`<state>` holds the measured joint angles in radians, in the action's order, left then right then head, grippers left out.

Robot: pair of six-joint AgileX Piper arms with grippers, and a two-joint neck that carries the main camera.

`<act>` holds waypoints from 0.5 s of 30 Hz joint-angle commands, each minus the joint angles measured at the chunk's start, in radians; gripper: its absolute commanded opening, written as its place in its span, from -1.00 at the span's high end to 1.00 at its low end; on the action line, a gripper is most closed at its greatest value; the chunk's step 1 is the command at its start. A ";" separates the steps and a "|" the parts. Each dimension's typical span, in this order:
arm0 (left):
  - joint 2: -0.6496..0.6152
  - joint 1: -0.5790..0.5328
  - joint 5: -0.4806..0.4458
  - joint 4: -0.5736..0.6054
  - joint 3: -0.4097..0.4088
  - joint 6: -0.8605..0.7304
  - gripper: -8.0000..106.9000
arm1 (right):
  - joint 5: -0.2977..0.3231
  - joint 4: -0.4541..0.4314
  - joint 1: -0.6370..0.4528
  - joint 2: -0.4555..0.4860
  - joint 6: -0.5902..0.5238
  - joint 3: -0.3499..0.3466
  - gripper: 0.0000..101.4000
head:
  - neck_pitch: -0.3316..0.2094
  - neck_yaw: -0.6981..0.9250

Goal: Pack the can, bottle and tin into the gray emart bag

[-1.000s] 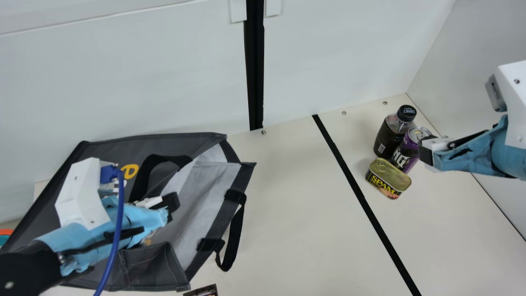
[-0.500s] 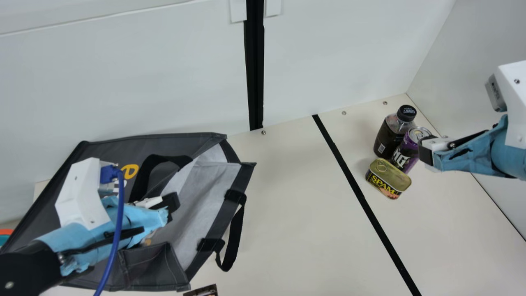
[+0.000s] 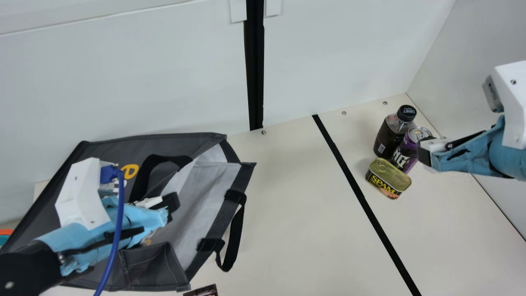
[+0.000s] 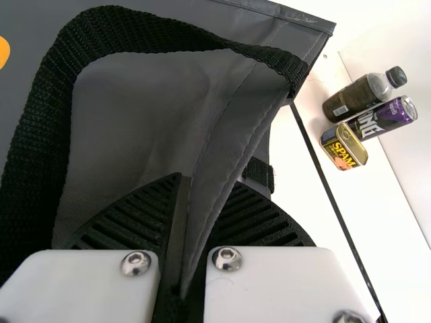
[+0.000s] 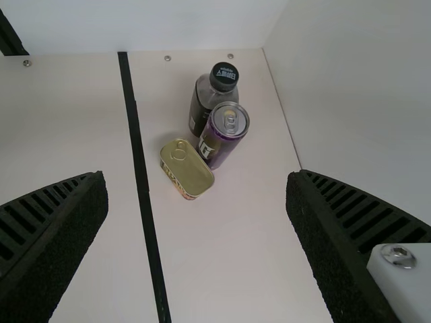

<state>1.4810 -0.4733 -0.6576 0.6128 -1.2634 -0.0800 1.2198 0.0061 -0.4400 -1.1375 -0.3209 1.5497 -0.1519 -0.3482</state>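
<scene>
The gray bag [image 3: 111, 150] lies on its side at the left, its mouth facing right. At the bag's upper edge is my left gripper [image 3: 171, 204]; in its wrist view the left gripper [image 4: 185, 229] is shut on a fold of gray fabric. The dark bottle [image 3: 389, 135], purple can [image 3: 407, 152] and yellow tin [image 3: 386, 181] stand close together at the right. My right gripper [image 3: 425, 154] is held up beside the can, apart from it. In its wrist view the right gripper [image 5: 195, 195] is wide open, with nothing between its fingers.
A black line [image 3: 361, 197] runs along the table between bag and items. Walls [image 3: 472, 90] stand behind and at the right. A small dark printed object [image 3: 203, 291] lies at the near edge, and an orange and teal object [image 3: 5, 236] at the far left.
My right arm has shifted very slightly to the left. The left arm, the bag and the three items have kept still.
</scene>
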 commanded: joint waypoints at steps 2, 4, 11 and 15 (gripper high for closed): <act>0.000 0.000 0.000 0.000 0.000 0.000 0.68 | 0.000 -0.017 0.004 -0.002 0.006 -0.003 -0.79 | -0.023 -0.001; 0.000 0.000 0.000 0.000 0.000 0.000 0.68 | 0.000 -0.028 0.006 -0.004 0.010 -0.003 -0.79 | -0.023 -0.001; 0.000 0.000 0.000 0.000 0.000 0.000 0.68 | 0.000 -0.053 0.005 -0.023 0.011 0.005 -0.79 | -0.023 -0.001; 0.000 0.000 0.000 0.000 0.000 0.000 0.68 | 0.000 -0.055 -0.008 -0.041 0.000 0.013 -0.79 | -0.023 -0.001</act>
<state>1.4810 -0.4733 -0.6576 0.6128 -1.2634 -0.0800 1.2205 -0.0476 -0.4450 -1.1758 -0.3183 1.5611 -0.1519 -0.3482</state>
